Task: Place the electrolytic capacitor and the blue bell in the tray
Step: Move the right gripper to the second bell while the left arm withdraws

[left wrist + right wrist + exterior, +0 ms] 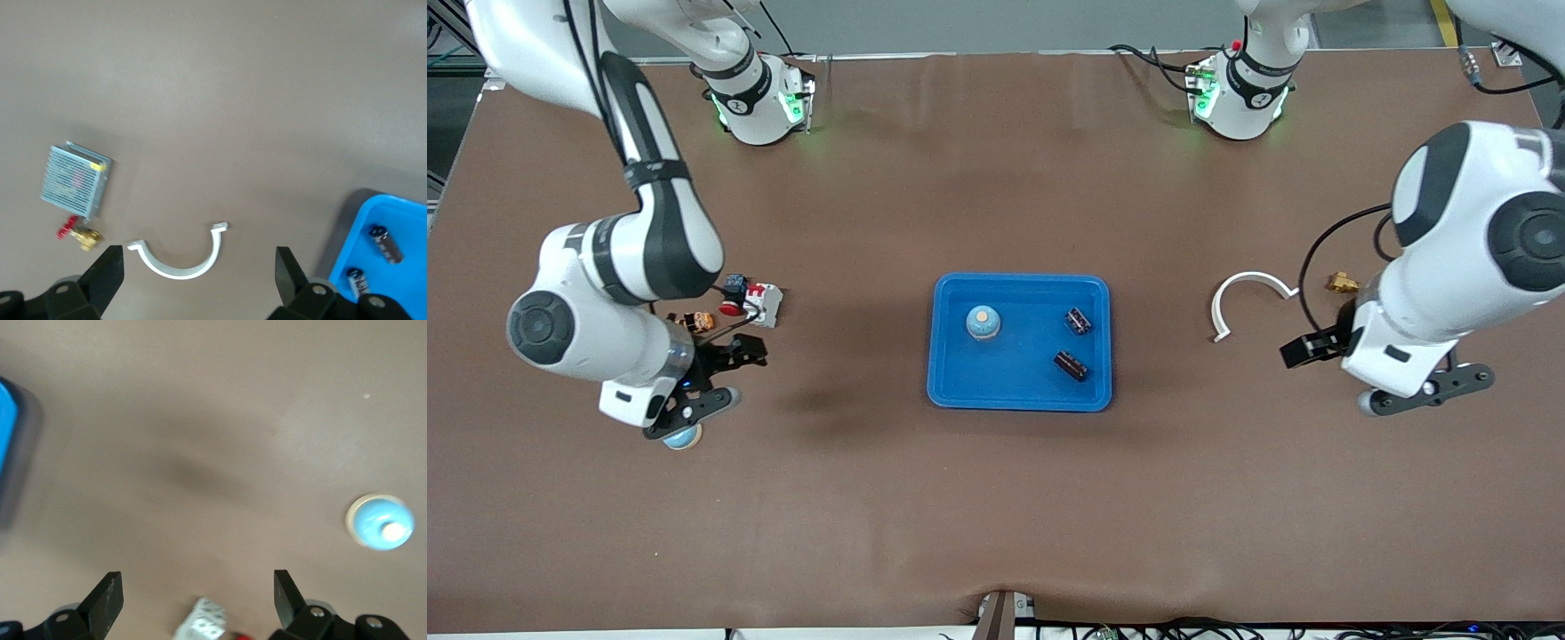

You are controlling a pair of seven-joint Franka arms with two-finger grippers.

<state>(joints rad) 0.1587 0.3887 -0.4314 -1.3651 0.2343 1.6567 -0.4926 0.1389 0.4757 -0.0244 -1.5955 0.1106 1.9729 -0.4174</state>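
The task appears largely done. In the shallow bright-blue rectangular plastic tray (1021, 396), set at the middle of the brown tabletop (996, 516), three parts are seen: a small light-blue dome-shaped bell (983, 323) toward the right arm's end, and two dark cylindrical electrolytic capacitors (1079, 321) (1070, 364) toward the left arm's end, one nearer the front camera than the other.

A second light-blue bell (682, 437) lies on the tabletop under the right hand (197, 597); it is probably what is left to be placed, though only part of it shows from the front. The right hand is held over it, fingers apart and empty.

The left hand (200, 273) is held open and empty over the left arm's end of the tabletop, near a white curved plastic clip (1249, 298), and is moving.
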